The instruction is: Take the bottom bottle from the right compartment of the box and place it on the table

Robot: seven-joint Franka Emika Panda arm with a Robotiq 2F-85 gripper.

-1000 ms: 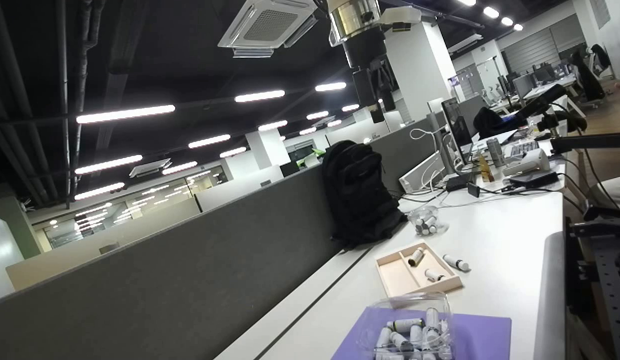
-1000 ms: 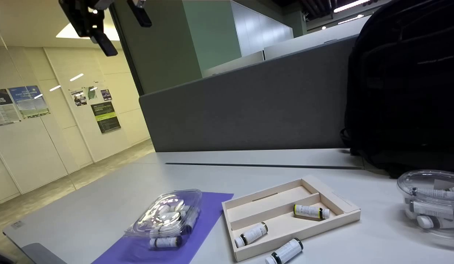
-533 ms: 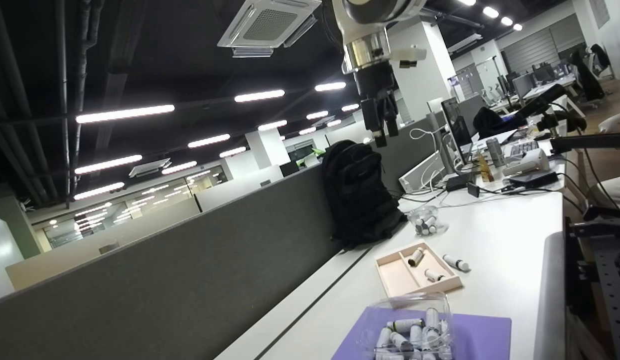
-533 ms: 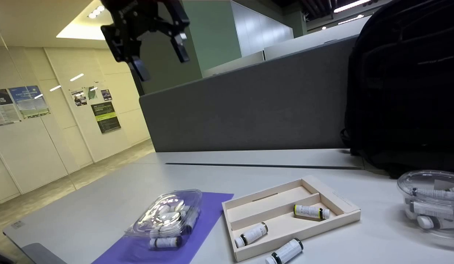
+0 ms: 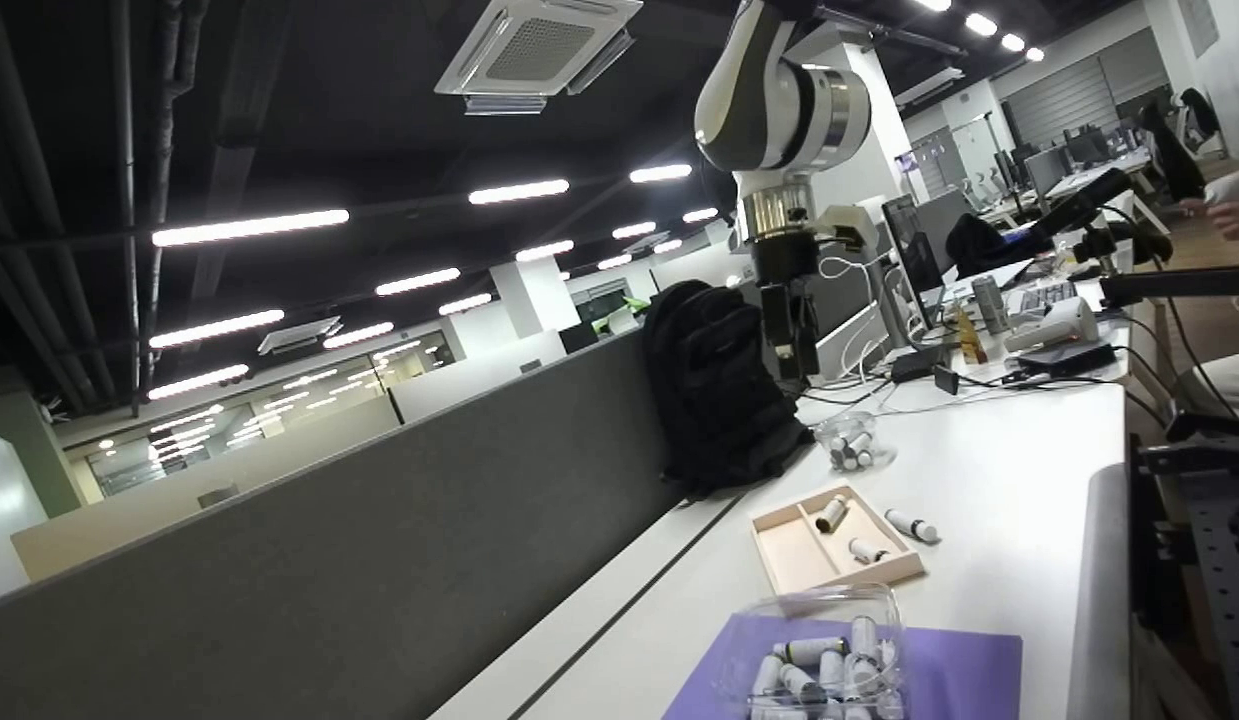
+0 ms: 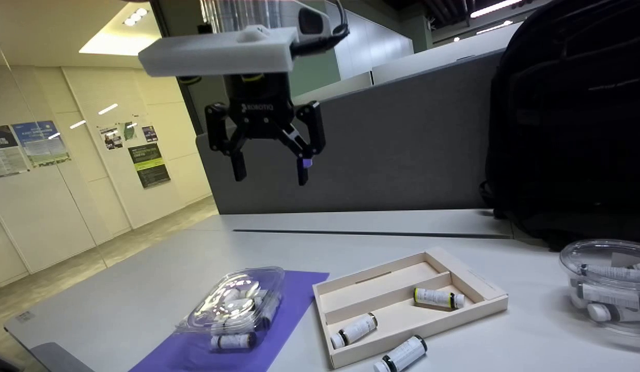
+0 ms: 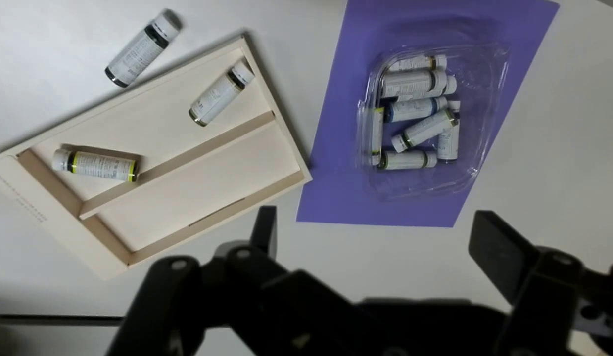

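The tan wooden box (image 6: 381, 289) lies on the white table (image 6: 154, 268) and has two long compartments. It also shows in an exterior view (image 5: 791, 560) and the wrist view (image 7: 197, 193). One compartment holds two lying bottles: a white-labelled bottle (image 6: 356, 330) near the mat end and a yellow-ringed bottle (image 6: 438, 298) at the far end. In an exterior view this is the right compartment, with the white-labelled bottle (image 5: 867, 551) lower. They also show in the wrist view (image 7: 217, 96) (image 7: 103, 165). My gripper (image 6: 271, 178) is open and empty, high above the table, apart from the box.
A loose bottle (image 6: 404, 355) lies on the table beside the box. A purple mat (image 7: 326, 198) bears a clear container (image 7: 420, 188) of several bottles. A round clear tub (image 6: 606, 294) stands farther along. A black backpack (image 5: 719, 400) leans on the grey partition (image 5: 379, 560).
The arm has come down, and my gripper is lower and farther right in both exterior views. The fingers stay open. The box and bottles have not moved.
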